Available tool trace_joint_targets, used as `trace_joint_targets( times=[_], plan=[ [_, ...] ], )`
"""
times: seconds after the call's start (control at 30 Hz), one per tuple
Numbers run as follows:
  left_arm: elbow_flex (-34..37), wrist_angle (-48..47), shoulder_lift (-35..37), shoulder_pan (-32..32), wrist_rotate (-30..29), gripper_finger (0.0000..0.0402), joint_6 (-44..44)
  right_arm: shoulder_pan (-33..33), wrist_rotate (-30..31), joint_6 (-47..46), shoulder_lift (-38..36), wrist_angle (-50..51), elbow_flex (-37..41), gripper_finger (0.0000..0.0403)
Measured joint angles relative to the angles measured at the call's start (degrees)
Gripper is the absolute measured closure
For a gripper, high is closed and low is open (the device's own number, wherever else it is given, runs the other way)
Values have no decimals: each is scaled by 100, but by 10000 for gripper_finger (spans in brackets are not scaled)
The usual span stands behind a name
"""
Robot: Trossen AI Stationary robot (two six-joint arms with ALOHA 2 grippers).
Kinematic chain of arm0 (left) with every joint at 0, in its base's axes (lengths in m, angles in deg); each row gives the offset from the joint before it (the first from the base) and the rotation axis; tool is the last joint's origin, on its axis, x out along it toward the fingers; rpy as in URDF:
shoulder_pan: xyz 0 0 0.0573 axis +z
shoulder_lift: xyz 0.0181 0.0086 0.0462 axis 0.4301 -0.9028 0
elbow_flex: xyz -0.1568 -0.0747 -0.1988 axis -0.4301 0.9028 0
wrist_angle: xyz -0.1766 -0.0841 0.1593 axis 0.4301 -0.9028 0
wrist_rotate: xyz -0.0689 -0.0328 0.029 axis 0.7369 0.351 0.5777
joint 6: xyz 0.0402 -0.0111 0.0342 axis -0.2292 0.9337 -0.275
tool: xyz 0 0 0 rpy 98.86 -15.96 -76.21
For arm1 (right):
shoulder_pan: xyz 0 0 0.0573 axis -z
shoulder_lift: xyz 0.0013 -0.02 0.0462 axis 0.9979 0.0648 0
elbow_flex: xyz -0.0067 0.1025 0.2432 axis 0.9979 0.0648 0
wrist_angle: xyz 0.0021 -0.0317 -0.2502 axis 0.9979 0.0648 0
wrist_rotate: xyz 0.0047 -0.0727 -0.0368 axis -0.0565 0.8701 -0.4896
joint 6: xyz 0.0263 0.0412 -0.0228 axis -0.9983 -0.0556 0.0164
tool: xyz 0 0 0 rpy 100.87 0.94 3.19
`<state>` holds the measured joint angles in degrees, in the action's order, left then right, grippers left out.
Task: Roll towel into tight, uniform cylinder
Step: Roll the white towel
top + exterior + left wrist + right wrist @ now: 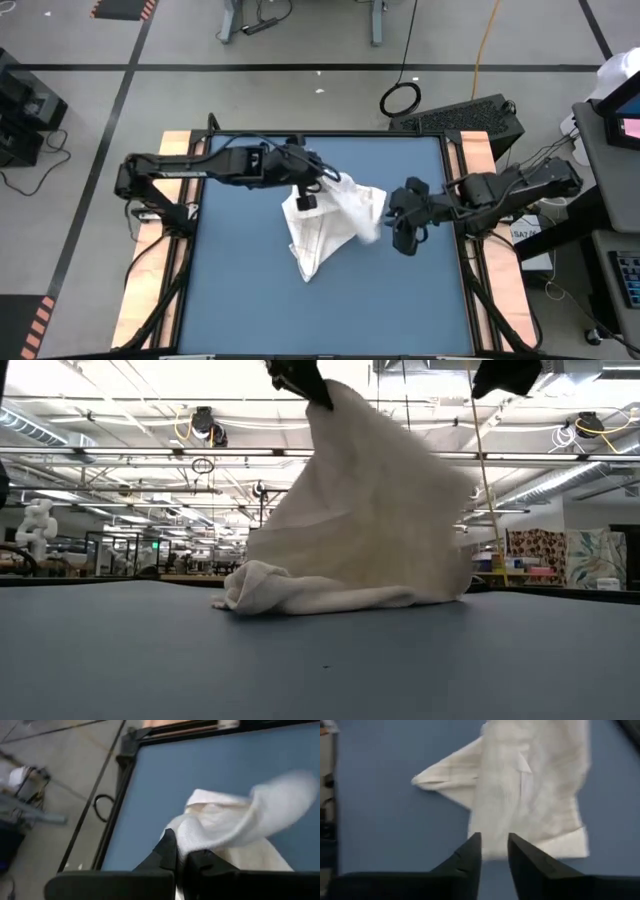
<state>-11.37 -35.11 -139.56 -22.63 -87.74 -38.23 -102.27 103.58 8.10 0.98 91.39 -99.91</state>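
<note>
I work at a blue table [250, 300] with bare surface on every side of the towel [325, 225]: a wide stretch toward the near edge, a narrower one toward the far edge, and open strips along the left and right edges. Wooden side boards [150, 290] flank the table, and beyond the far edge lie grey floor, a coiled black cable [400, 98] and a dark case [465, 115].

My left gripper [308, 192] sits above the table's middle, a little toward the far edge, its fingers pressed together on a fold of the towel; the left wrist view shows the cloth pinched between them. In the low view the towel hangs from that grip like a tent, its lower part bunched on the table.

My right gripper [402, 232] hangs right of centre, just beside the towel's right flap, fingers [470, 852] a little apart with nothing between them.

The towel lies crumpled around the middle of the table. Its long axis runs from the lifted part down to a narrow point aimed at the near edge, slightly left. I can read no writing or labels.
</note>
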Motion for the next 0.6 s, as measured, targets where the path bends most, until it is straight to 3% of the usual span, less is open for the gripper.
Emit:
trace_joint_targets(
  times=[0.1,0.3,0.47,0.6],
  plan=[
    [-2,-22,64,-97,111,396,-263,-167,139,-380,5,51,2,268],
    [-7,-29,65,-148,249,396,-383,-211,1223,-1436,23,-190,2,213],
    [-40,-77,65,-137,399,396,-385,-213,1969,-1650,262,-1053,2,198],
    [-332,-368,65,-92,523,396,-494,-201,2086,-1542,582,-1683,2,202]
  ],
)
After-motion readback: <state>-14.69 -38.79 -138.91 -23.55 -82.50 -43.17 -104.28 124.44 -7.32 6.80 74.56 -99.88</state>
